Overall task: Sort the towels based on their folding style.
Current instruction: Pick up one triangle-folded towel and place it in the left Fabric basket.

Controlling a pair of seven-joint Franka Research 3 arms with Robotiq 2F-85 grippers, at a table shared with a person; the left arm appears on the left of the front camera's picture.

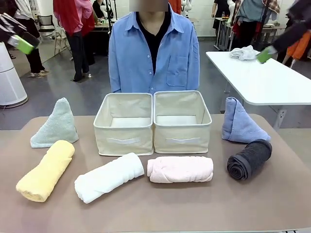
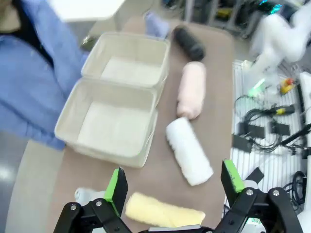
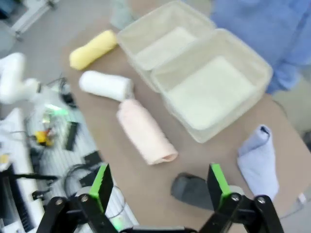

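The yellow roll (image 2: 163, 212) lies directly beneath the left gripper (image 2: 174, 187), with the white roll (image 2: 189, 150) just ahead. The dark grey roll (image 3: 192, 191) lies under the right gripper (image 3: 159, 182), with the pink roll (image 3: 146, 133) ahead. Both grippers hang wide open and empty above the desk (image 1: 194, 208). The two baskets (image 1: 124, 141) hold nothing, so sorting seems unstarted. Next, one gripper must descend and straddle its roll across the width.

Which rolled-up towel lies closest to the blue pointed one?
The dark grey roll: it lies just in front of the light blue triangle fold; the pink roll, white roll and yellow roll lie farther off.
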